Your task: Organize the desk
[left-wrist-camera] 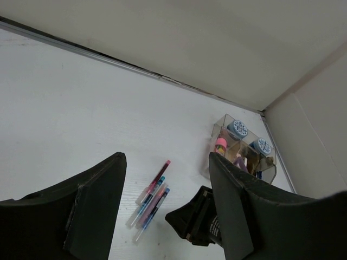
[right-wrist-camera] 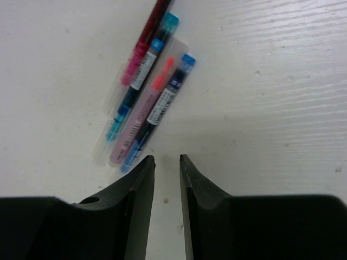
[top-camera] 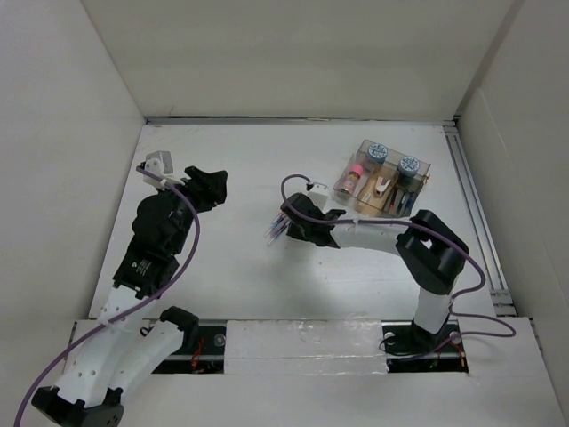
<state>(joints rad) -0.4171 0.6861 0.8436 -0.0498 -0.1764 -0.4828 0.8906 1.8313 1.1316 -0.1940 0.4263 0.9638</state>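
Several pens (right-wrist-camera: 146, 92) in pink, teal and blue lie side by side in a tight bundle on the white desk (top-camera: 249, 160). In the top view the pens (top-camera: 274, 231) are mid-desk. My right gripper (right-wrist-camera: 167, 158) hovers just short of their near ends, its jaws a narrow gap apart with nothing between them. The left gripper (left-wrist-camera: 168, 156) stands wide open and empty at the left of the desk, raised and looking toward the pens (left-wrist-camera: 149, 200) and the right gripper (left-wrist-camera: 198, 222).
A clear compartment box (top-camera: 384, 178) holding tape rolls, a pink-capped item and small stationery stands at the back right. A metal rail (top-camera: 471, 196) runs along the desk's right edge. White walls enclose the desk on three sides.
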